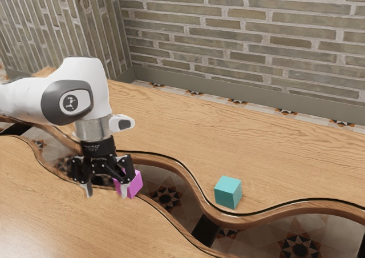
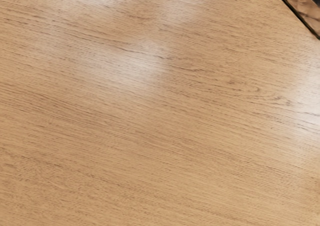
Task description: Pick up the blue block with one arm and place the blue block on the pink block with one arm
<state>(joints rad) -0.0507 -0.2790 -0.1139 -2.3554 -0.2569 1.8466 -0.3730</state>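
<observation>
While the blue block is sitting untouched at the wavy edge of the far wooden tabletop, well off toward the exterior view's right, the gripper is hanging low over the near tabletop with its two black fingers spread apart and nothing between them. The pink block is lying just beside the finger nearer the exterior view's right. That finger is partly covering it, so I cannot tell whether the two are touching. The white arm is reaching in from the exterior view's left with its hand pointing straight down, a pose suited to a top grasp. It is standing by the stacking target, though, and not over the cube to be lifted, so I judge the pick as not yet begun. A curving dark-rimmed gap, with patterned floor tiles showing through it, is separating the two blocks.

In the wrist view, the camera is looking down on bare wood grain, which fits a hand held over open table. A dark strip of the table's rim is cutting across one corner.
</observation>
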